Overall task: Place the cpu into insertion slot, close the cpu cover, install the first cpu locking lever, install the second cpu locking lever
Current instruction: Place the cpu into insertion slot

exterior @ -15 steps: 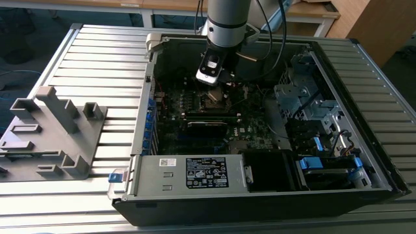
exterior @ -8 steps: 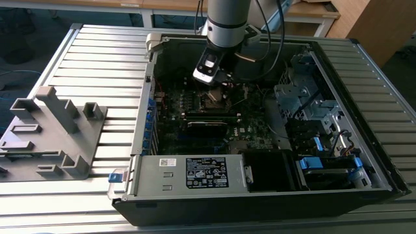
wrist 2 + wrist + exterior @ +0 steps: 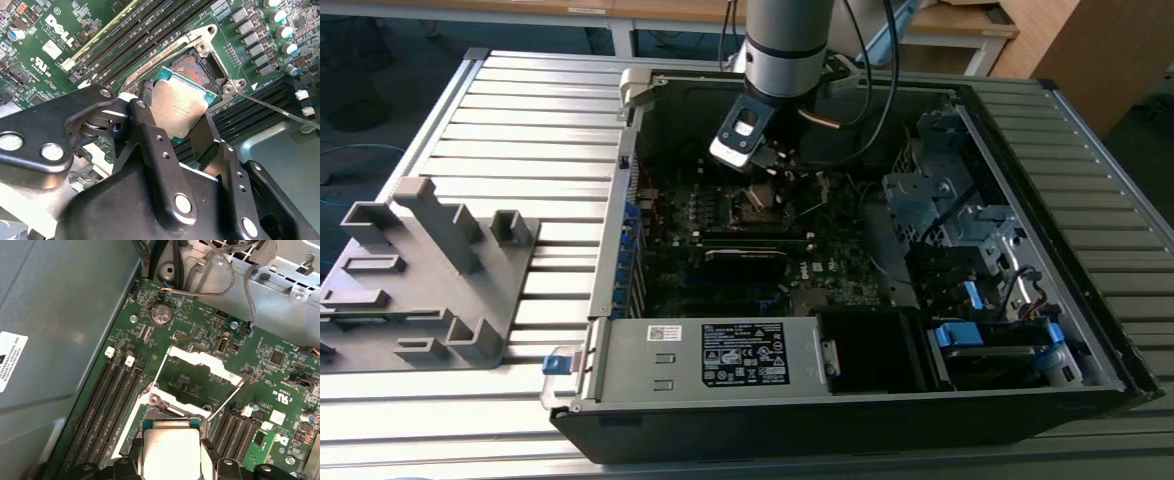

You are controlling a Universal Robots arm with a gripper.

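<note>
**A:** Where is the arm?

**B:** Its black two-fingered gripper (image 3: 771, 168) is down inside an open black desktop computer case (image 3: 854, 430), low over the green motherboard (image 3: 210, 335).

**A:** And the jaws?

**B:** They are clamped on the cpu (image 3: 182, 105), a small flat square chip with a dull silver-grey metal face. In both wrist views the black fingers (image 3: 150, 145) press two opposite edges, with the chip between them, metal face towards the cameras.

**A:** Where is the chip relative to its socket?

**B:** Just beyond the fingertips lies the insertion slot (image 3: 200, 67), a small square socket with a black rim and a coppery field of contacts. The chip's leading edge overlaps the side of the slot nearest the jaws. I cannot tell whether it touches. The rest of the slot lies uncovered.

**A:** Is the cover down?

**B:** No. The cpu cover (image 3: 200, 362), a thin silvery metal frame plate with a square window, is swung open on the far side of the slot from the jaws. Green board shows through its window. A thin silvery wire locking lever (image 3: 226, 400) angles along one side of it, and a second locking lever (image 3: 160, 367) along the other.

**A:** What else is around?

**B:** Long black memory slots (image 3: 107, 395) run on both sides of the jaws. Well apart from them, a silver power-supply box (image 3: 720, 355) sits at one end of the case. Outside the case, a grey plastic fixture (image 3: 427, 270) stands on the ribbed aluminium table (image 3: 520, 110).
</note>
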